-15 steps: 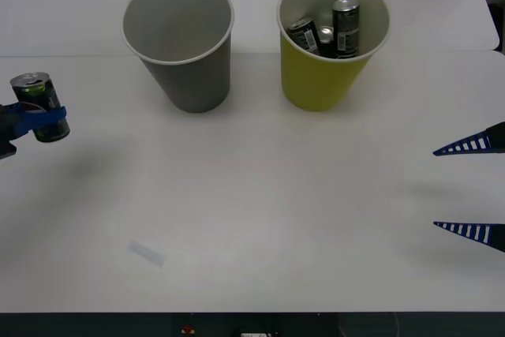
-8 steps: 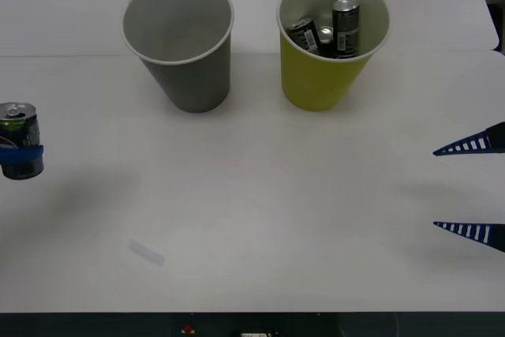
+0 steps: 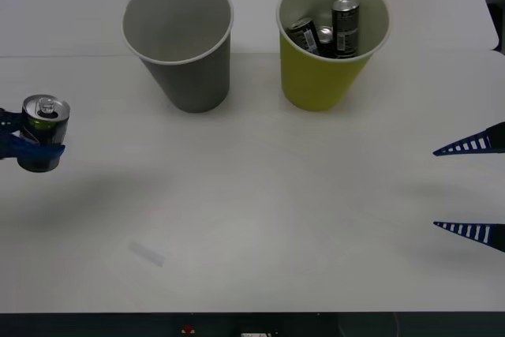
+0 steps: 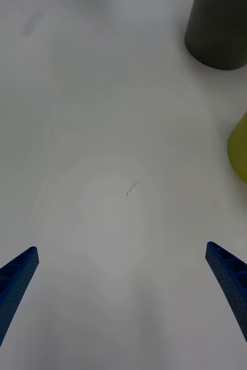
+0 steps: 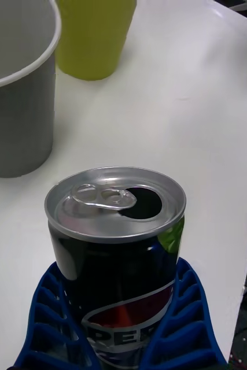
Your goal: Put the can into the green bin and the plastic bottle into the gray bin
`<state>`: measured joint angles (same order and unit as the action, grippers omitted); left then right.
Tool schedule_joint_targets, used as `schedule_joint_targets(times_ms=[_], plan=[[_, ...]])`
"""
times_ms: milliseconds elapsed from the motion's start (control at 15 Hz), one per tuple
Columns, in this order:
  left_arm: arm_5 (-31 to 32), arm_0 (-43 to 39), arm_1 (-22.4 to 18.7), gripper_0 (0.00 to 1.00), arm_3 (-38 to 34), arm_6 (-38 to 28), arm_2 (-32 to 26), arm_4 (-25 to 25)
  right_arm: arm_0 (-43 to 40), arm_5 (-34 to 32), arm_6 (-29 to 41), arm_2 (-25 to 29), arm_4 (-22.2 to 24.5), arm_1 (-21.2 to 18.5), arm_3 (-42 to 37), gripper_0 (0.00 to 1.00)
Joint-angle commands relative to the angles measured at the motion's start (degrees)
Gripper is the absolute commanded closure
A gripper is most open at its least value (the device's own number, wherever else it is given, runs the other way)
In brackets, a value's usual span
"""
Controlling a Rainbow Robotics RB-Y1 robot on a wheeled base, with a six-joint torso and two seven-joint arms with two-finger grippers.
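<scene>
Since half a second before, the can [image 3: 43, 132] had risen a little and shifted right from the table's left edge, carried by the left gripper [image 3: 24, 147], whose blue ribbed fingers [image 5: 184, 324] were clamped around its lower body. It stood upright, its silver top open with the tab showing. The gray bin [image 3: 180, 41] stood at the far side, between the can and the green bin [image 3: 331, 41] further right; both were upright on the white table [image 3: 260, 195]. Several black cans with white labels [image 3: 327, 31] lay inside the green bin. At the right edge the right gripper [image 3: 472, 187] hung over bare table, fingers spread wide apart, unmoved.
</scene>
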<state>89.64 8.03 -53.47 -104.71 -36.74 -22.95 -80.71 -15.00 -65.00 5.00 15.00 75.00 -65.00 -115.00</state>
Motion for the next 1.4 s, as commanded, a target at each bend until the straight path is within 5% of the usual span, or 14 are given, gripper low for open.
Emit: schedule_joint_targets(times_ms=[67, 600, 1000, 1400], plan=[[-0.3, 6.9, 0.7, 1.0, 0.0, -3.7, 5.4, -1.1, 0.0, 0.0, 0.0, 0.0, 0.0, 0.0, 0.0, 0.0], [-6.4, 27.3, 5.0, 1.0, 1.6, -13.4, 21.8, -9.1, 0.0, 0.0, 0.0, 0.0, 0.0, 0.0, 0.0, 0.0], [-11.2, 40.8, 10.0, 1.0, 2.2, -23.9, 33.6, -19.9, 0.0, 0.0, 0.0, 0.0, 0.0, 0.0, 0.0, 0.0], [-13.2, 55.4, 17.0, 1.0, 18.5, -24.0, 41.4, -20.6, 0.0, 0.0, 0.0, 0.0, 0.0, 0.0, 0.0, 0.0]])
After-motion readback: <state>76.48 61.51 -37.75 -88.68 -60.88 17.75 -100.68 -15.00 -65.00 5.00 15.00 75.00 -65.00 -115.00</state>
